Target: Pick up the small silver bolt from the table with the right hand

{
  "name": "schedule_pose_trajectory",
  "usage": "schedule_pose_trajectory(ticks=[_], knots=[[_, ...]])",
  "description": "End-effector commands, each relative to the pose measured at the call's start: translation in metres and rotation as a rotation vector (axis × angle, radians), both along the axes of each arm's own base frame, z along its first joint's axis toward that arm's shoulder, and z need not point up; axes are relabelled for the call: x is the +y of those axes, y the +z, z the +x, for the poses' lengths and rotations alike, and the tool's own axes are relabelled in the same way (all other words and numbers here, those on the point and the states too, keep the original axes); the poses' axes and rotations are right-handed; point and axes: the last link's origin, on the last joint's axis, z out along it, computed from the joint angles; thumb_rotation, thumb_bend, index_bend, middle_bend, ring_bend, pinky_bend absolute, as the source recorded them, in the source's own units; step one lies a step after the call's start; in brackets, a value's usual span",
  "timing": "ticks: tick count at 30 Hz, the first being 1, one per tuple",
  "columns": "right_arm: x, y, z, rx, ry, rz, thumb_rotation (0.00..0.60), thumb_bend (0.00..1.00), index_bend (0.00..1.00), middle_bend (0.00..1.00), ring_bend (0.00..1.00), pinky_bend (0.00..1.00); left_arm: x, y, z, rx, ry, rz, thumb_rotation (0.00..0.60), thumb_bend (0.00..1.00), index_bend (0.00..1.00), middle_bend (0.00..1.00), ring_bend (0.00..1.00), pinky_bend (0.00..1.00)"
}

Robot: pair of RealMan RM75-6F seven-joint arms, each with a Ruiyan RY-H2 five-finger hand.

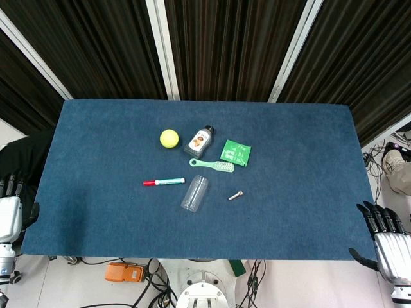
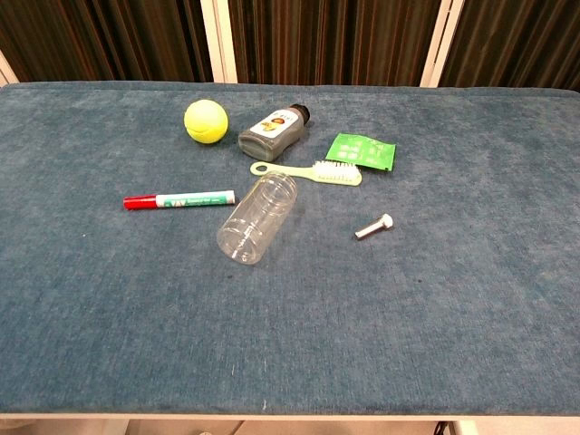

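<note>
The small silver bolt lies on its side on the blue table cloth, right of the clear jar. My right hand hangs off the table's right front corner, far from the bolt, its fingers apart and holding nothing. My left hand sits beside the left edge of the table, also empty with its fingers apart. Neither hand shows in the chest view.
Around the bolt lie a clear plastic jar, a red-capped marker, a green hairbrush, a green packet, a dark bottle and a yellow ball. Cables and an orange box lie on the floor in front.
</note>
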Motion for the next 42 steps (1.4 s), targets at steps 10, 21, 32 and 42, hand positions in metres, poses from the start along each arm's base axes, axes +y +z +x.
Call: schedule_pose_trajectory(ticks=[10, 21, 32, 42], knots=[[-0.005, 0.002, -0.006, -0.002, -0.008, -0.017, 0.600, 0.29, 0.17, 0.14, 0.14, 0.15, -0.001, -0.001, 0.001, 0.003, 0.001, 0.000, 0.600, 0.40, 0.11, 0.03, 0.03, 0.07], [-0.052, -0.016, -0.022, 0.005, 0.066, 0.064, 0.600, 0.29, 0.21, 0.14, 0.14, 0.17, -0.003, 0.000, 0.000, -0.012, 0.021, 0.013, 0.600, 0.40, 0.11, 0.03, 0.03, 0.07], [-0.161, -0.067, -0.003, 0.022, 0.178, 0.234, 0.600, 0.29, 0.41, 0.14, 0.14, 0.15, -0.003, 0.000, 0.000, -0.015, 0.035, 0.017, 0.600, 0.39, 0.11, 0.03, 0.03, 0.07], [-0.199, -0.123, 0.030, 0.073, 0.257, 0.286, 0.600, 0.34, 0.56, 0.14, 0.14, 0.15, -0.003, 0.001, -0.001, -0.019, 0.043, 0.016, 0.600, 0.39, 0.11, 0.03, 0.03, 0.07]])
